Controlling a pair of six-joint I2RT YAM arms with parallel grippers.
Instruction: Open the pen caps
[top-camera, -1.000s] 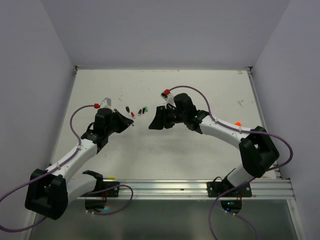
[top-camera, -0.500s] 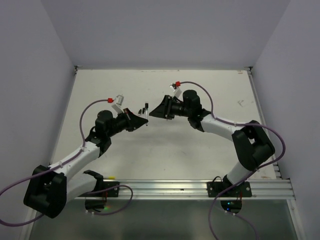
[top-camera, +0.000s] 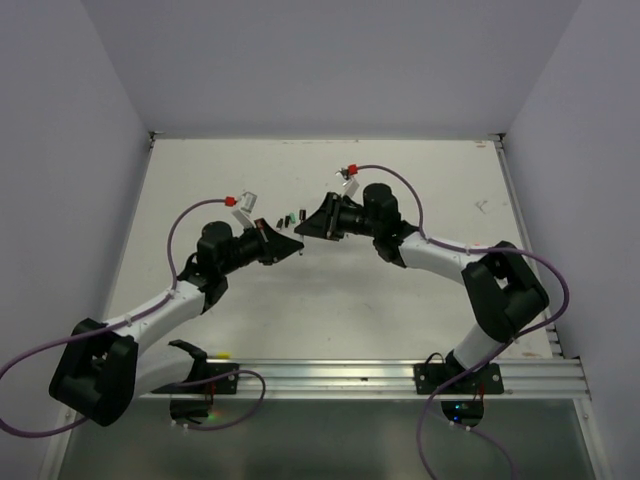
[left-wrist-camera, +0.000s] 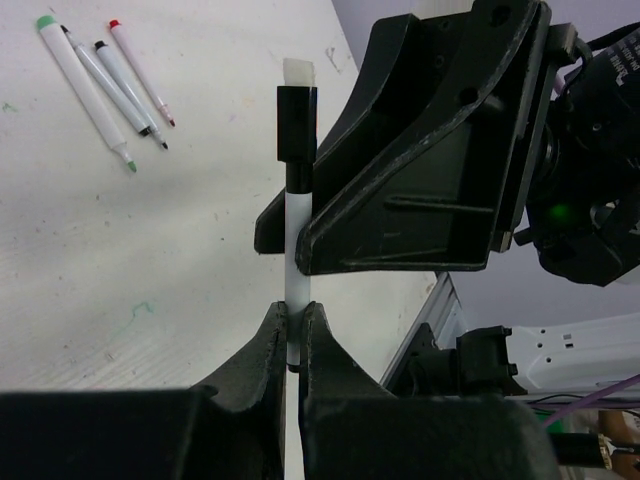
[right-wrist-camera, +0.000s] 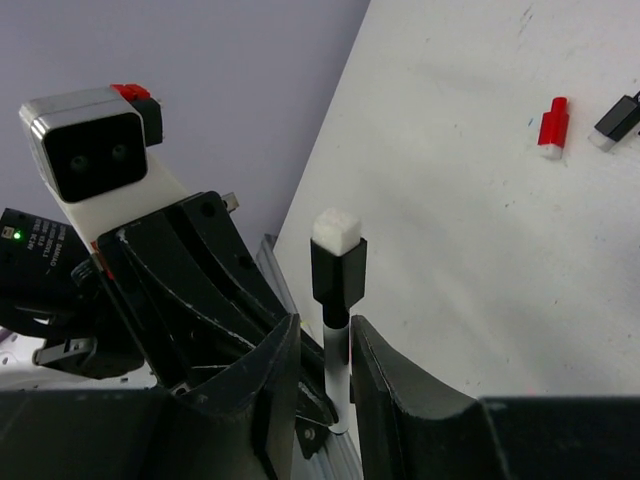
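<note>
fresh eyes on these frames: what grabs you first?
The two arms meet tip to tip mid-table. The left tool is shut on a white pen with its black cap on, and the right tool straddles the barrel just under that cap, a gap showing on one side. Elsewhere on the table lie four uncapped pens and a loose red cap.

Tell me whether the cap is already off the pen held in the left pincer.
No: the black cap sits on top of the white pen, whose barrel the left pincer grips.
</note>
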